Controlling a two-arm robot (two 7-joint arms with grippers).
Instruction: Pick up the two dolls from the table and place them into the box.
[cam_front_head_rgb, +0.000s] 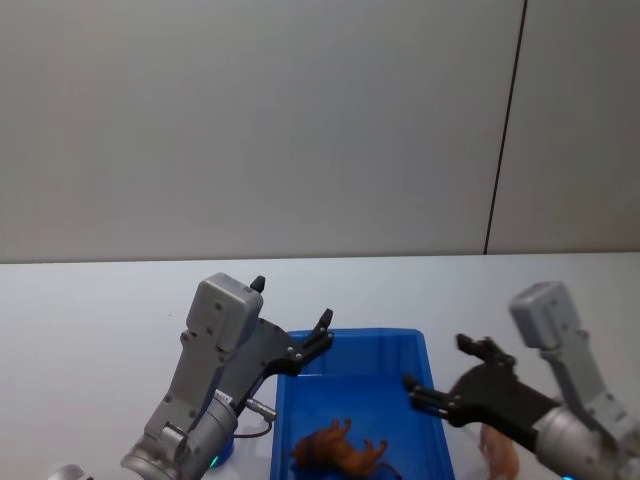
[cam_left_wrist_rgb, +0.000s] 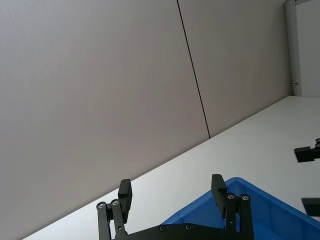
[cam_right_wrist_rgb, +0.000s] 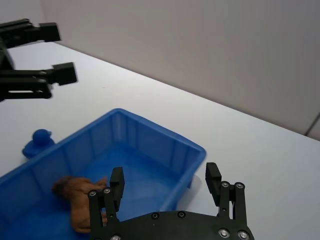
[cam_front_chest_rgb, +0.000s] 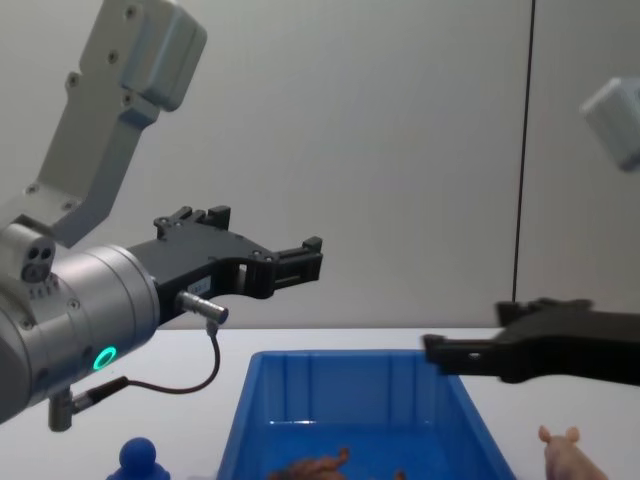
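Head view – L hand (cam_front_head_rgb: 291, 302), R hand (cam_front_head_rgb: 438, 363) open, empty, above box (cam_front_head_rgb: 380, 333) rims, pig (cam_front_head_rgb: 498, 452) outside.

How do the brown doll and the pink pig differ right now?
The brown doll lies inside the box; the pink pig is on the table outside it, on the robot's right. The brown doll has a shaggy coat; the pink pig looks smooth. The left hand and right hand hold neither.
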